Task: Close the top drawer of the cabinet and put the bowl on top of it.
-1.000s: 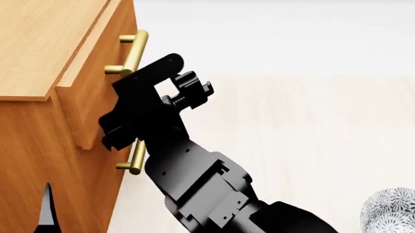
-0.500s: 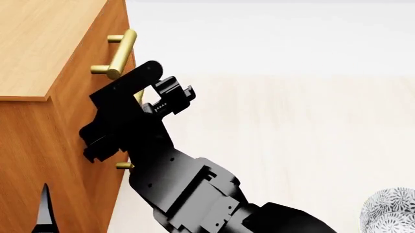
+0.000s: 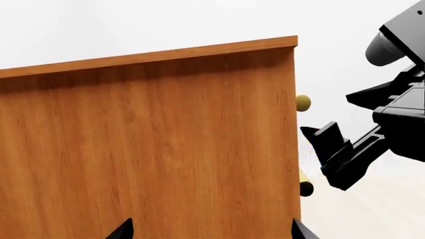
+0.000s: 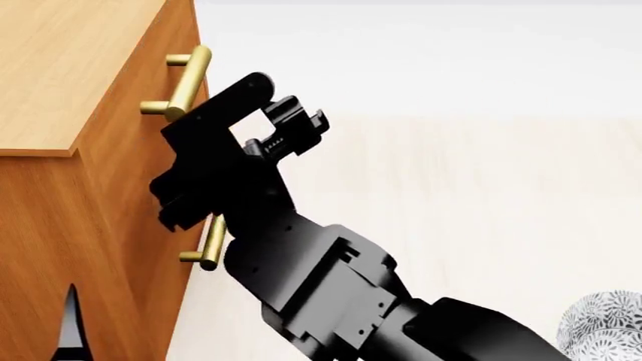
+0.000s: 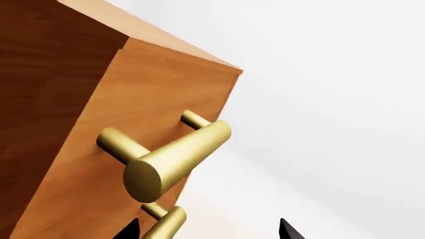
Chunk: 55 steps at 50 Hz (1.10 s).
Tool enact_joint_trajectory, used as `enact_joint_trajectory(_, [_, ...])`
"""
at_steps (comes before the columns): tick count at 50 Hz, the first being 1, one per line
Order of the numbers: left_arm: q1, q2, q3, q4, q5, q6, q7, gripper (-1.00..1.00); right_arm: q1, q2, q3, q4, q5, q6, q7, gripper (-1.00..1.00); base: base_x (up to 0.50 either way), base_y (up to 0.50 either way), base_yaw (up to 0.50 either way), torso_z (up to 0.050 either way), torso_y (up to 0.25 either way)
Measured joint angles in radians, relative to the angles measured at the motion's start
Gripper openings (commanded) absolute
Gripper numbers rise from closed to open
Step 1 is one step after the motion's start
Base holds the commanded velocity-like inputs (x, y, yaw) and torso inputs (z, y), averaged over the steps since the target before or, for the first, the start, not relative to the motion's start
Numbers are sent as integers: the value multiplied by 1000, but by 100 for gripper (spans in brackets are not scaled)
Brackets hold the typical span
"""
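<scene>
- Right claw (image 4: 225,154), seen from the head camera, sits just off the cabinet's front below the top handle. Its fingers look spread and hold nothing.
- One second ago the top drawer (image 4: 186,90) stuck out past the cabinet (image 4: 60,75) front. Half a second ago the claw was pressed in against it. Now the drawer front lies flush and the claw has backed away a little.
- Judging from this, the closing step looks done; the bowl is what remains.
- Brass handle (image 5: 176,154) of the top drawer fills the right wrist view, with a lower handle (image 4: 210,244) beneath it.
- Bowl (image 4: 602,327) sits at about 4 o'clock, well apart from the cabinet. Only its patterned rim shows; its contents cannot be told.
- Left claw (image 3: 209,230) shows two spread tips facing the cabinet's side, holding nothing.
</scene>
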Motion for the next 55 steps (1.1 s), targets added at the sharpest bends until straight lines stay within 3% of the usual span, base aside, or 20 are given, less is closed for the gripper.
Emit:
enact_joint_trajectory(23, [-15, 4, 35, -1, 11, -7, -6, 100, 117, 292, -16, -327, 8, 153, 161, 100, 0, 0, 0, 0, 0])
enact_joint_trajectory(55, [-9, -7, 34, -3, -10, 13, -7, 100, 287, 826, -126, -900, -7, 444, 339, 100, 0, 0, 0, 0, 0])
